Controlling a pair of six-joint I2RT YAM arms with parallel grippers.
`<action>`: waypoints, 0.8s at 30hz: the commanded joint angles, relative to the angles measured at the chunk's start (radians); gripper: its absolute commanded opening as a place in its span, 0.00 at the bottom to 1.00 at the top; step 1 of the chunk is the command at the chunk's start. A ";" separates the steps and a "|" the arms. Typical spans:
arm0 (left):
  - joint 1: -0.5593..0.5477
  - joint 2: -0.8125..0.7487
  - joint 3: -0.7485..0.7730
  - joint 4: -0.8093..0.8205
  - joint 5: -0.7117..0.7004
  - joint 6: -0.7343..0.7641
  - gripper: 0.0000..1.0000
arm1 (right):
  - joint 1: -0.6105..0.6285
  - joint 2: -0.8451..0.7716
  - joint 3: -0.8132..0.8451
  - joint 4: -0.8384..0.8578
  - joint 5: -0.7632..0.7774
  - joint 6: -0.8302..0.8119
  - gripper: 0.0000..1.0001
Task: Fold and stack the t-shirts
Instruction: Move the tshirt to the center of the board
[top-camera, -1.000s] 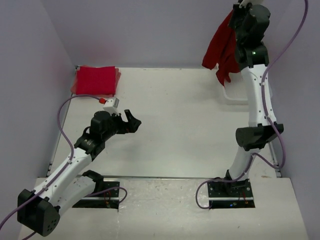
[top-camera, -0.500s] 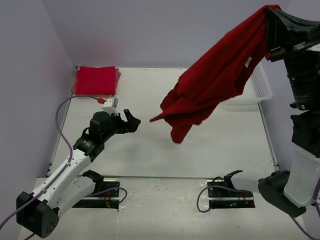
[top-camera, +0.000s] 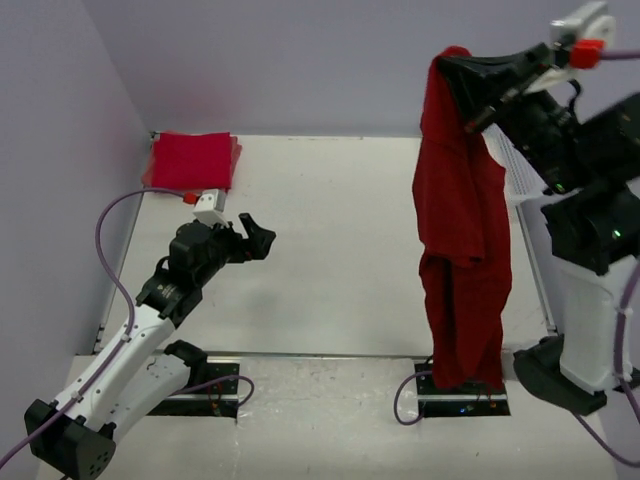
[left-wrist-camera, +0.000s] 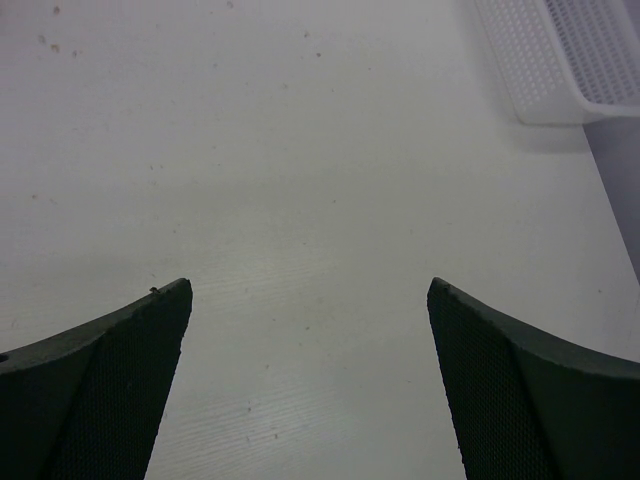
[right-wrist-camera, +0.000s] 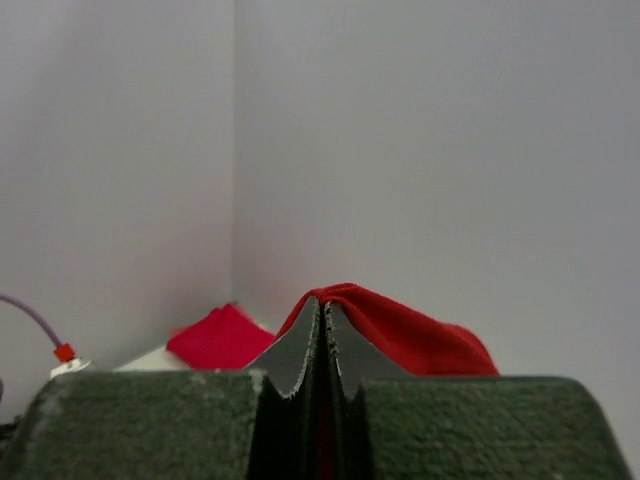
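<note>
- shirt (top-camera: 462, 230): dark red, hangs full length above the table's (top-camera: 330, 250) right side; judged light, limp and clingy; best taken at a free lower corner.
- right gripper (right-wrist-camera: 322, 340): pinched tight on the shirt's top fold.
- left gripper (top-camera: 256, 232): fingers wide, empty.
- folded shirt (top-camera: 192, 160): far-left corner.

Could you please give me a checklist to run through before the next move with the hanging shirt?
1. Grip: the right pincer is shut on the hanging t-shirt at its top edge: ok.
2. Free helper: the left pincer is open, holds nothing and is over bare table: ok.
3. Shirt spread for laying down: it hangs bunched in one long strip from a single pinch point: not ok.
4. Hem clear of the table and arm base: the overhead view cannot separate them: cannot tell.
5. The folded red stack sits in the far left corner, away from the shirt: ok.
</note>
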 joint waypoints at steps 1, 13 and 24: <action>-0.009 -0.003 0.052 -0.005 -0.016 -0.007 1.00 | 0.031 0.218 0.003 -0.003 -0.144 0.101 0.00; -0.020 -0.015 0.096 -0.081 -0.056 -0.001 1.00 | 0.157 0.768 0.139 -0.016 -0.103 0.152 0.99; -0.092 0.342 0.274 -0.077 -0.157 0.061 1.00 | 0.005 0.398 -0.426 -0.054 0.442 0.282 0.99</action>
